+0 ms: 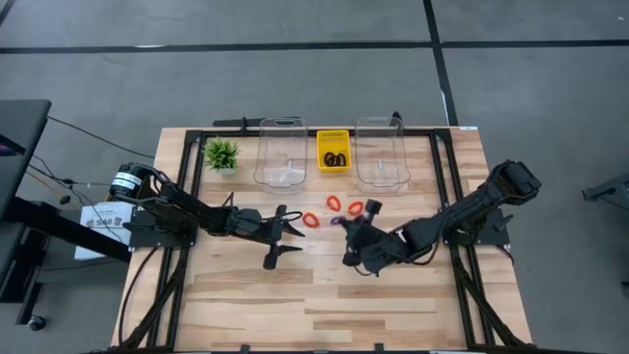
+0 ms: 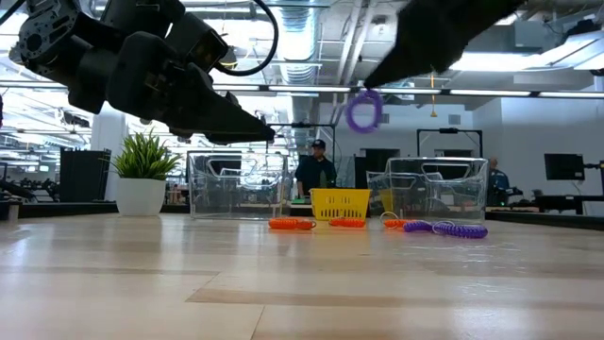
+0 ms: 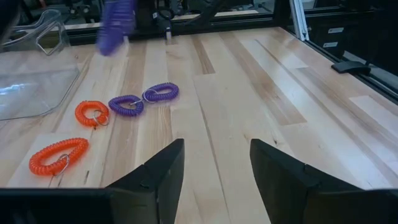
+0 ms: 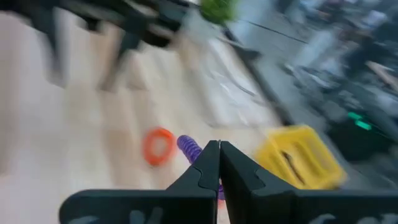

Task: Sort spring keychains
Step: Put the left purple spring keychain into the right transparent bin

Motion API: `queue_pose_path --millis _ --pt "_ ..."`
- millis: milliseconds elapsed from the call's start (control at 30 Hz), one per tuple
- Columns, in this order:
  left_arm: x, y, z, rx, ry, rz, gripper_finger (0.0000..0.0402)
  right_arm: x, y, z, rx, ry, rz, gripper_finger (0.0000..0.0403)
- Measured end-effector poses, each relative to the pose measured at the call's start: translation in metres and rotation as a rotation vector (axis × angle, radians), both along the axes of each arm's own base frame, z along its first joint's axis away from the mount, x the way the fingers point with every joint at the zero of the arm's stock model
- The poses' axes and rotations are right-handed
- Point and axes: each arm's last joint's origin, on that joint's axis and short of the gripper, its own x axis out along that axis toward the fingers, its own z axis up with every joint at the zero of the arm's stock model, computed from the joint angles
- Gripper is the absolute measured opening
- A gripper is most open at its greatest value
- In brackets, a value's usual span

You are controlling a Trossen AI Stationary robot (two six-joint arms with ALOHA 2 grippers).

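My right gripper [image 2: 377, 83] is shut on a purple spring keychain [image 2: 363, 111] high above the middle of the table. In the high view the same gripper [image 1: 346, 229] and keychain [image 1: 339, 221] show. On the table lie three orange keychains [image 3: 59, 155] [image 3: 91, 113] and two purple ones [image 3: 126, 104] [image 3: 160, 93], flat on their sides. The yellow basket [image 1: 333, 149] holds black keychains [image 1: 334, 158]. My left gripper [image 1: 295, 236] stands open over the table left of the loose keychains, nothing between its fingers [image 3: 161, 171]. My right gripper pinches the purple keychain's coil [image 4: 189, 148] between its two shut fingers, at the loop's upper part [image 2: 371, 94]. The fingers slant down from the table's right side. The loop hangs below the fingertips, clear of the table.
Two clear bins [image 1: 281, 152] [image 1: 381, 152] flank the yellow basket along the far edge. A small green plant in a white pot [image 1: 221, 154] stands at the far left. The near half of the wooden table [image 1: 324, 305] is bare. People stand in the room beyond [image 2: 316, 170].
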Motion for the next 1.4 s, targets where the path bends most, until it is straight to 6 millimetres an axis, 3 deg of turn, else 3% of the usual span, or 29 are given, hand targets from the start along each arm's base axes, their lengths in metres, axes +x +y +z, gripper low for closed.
queue_pose_path --millis 300,700,1033,1200,1400 --pt "0.0 0.0 0.0 0.0 0.0 0.0 0.0182 -0.015 -0.026 -0.002 -0.12 -0.039 -0.3 0.0" --pt "0.0 0.0 0.0 -0.003 0.001 0.001 0.0182 -0.036 -0.118 0.003 -0.121 0.095 -0.682 0.0" --pt "0.0 0.0 0.0 -0.003 0.001 0.001 0.0182 -0.044 -0.198 -0.002 0.129 0.262 -0.823 0.0" --pt "0.0 0.0 0.0 -0.003 0.001 0.001 0.0182 -0.05 -0.235 0.006 0.319 0.194 -0.778 0.0" --pt "0.0 0.0 0.0 -0.003 0.001 0.001 0.0182 -0.053 -0.265 0.011 0.556 0.066 -0.645 0.0"
